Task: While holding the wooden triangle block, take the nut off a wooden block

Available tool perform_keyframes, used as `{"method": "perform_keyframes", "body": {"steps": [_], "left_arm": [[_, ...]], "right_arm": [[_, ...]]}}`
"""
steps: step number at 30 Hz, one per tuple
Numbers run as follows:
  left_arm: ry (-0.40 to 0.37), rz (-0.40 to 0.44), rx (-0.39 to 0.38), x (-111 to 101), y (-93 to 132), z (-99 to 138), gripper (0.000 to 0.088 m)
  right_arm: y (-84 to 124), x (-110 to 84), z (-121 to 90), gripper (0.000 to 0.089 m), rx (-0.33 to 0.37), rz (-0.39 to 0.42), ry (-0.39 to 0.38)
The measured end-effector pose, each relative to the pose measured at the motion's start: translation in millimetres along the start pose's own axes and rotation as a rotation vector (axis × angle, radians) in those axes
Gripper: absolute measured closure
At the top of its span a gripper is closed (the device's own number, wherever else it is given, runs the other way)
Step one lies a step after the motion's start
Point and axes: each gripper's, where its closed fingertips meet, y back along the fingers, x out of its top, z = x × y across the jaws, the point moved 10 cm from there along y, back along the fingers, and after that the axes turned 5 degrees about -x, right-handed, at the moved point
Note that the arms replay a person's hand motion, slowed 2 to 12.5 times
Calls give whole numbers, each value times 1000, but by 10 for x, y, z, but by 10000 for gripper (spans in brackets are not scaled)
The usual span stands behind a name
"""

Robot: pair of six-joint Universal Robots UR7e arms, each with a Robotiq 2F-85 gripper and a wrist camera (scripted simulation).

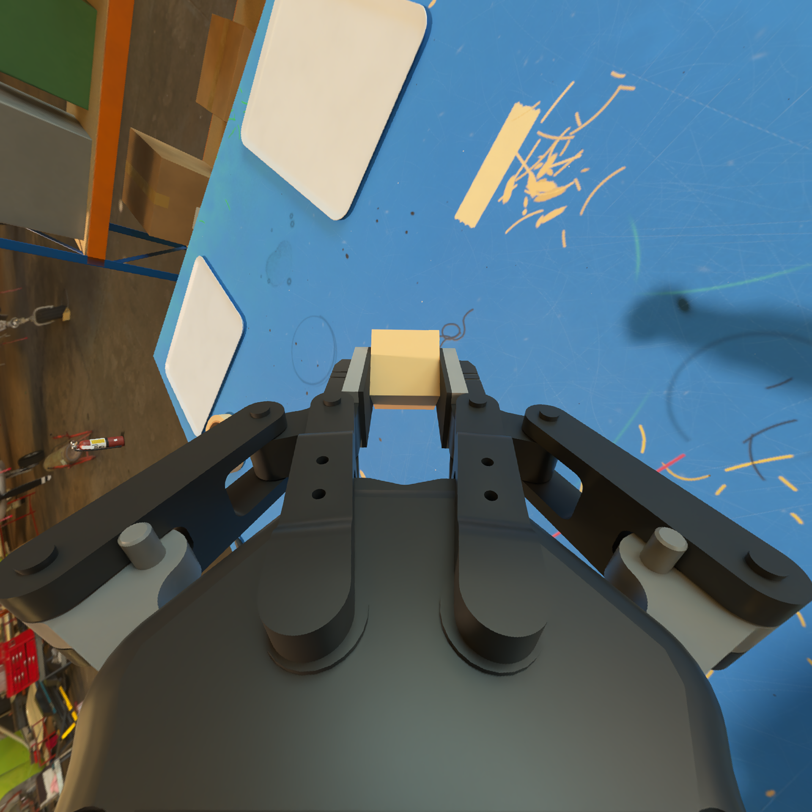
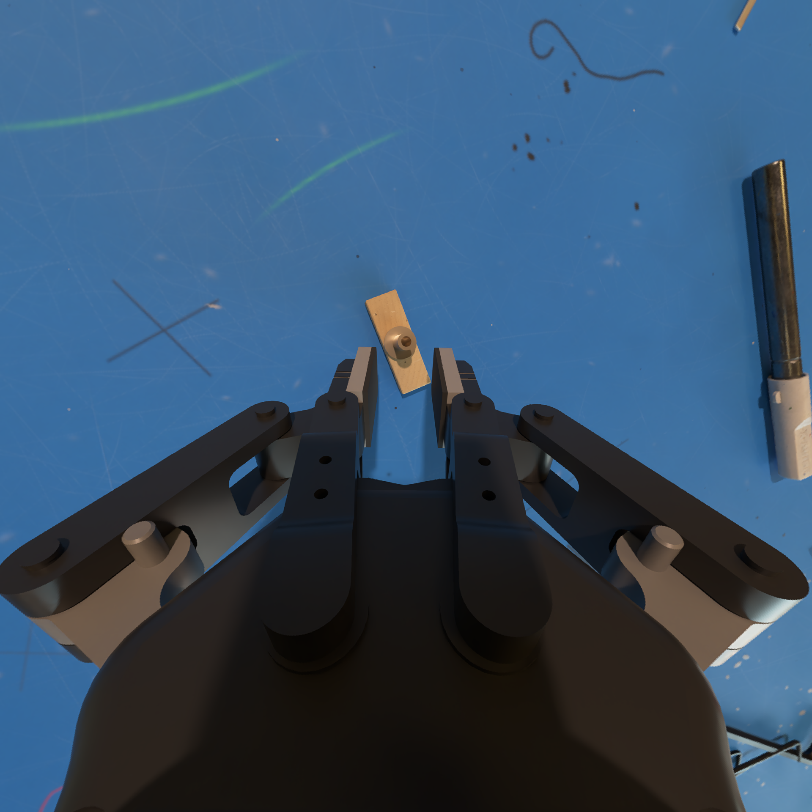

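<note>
While clamped between the pads of the left gripper (image 1: 404, 373), wooden triangle block (image 1: 404, 367) raised clear of the blue table (image 1: 549, 272). Right gripper (image 2: 404, 373) with fingers apart, hovering above; nut (image 2: 400, 342) on flat wooden block (image 2: 396, 340) lying just beyond the fingertips, between them. Farther right, dark tool (image 2: 780, 307) with white, lettered end.
</note>
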Motion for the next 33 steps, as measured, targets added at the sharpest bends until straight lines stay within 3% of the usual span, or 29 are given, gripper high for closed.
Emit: {"method": "perform_keyframes", "body": {"steps": [9,17,29,33], "left_arm": [[-6,-4,22,-8,30,21,629],[-15,-8,31,5,53,55,629],[-22,-18,26,38,56,112,629],[-17,-27,19,18,67,136,629]], "right_arm": [[51,46,101,671,61,-3,109],[79,91,141,686,71,-36,194],[51,138,106,521,85,-80,283],[40,153,90,513,81,-82,314]]}}
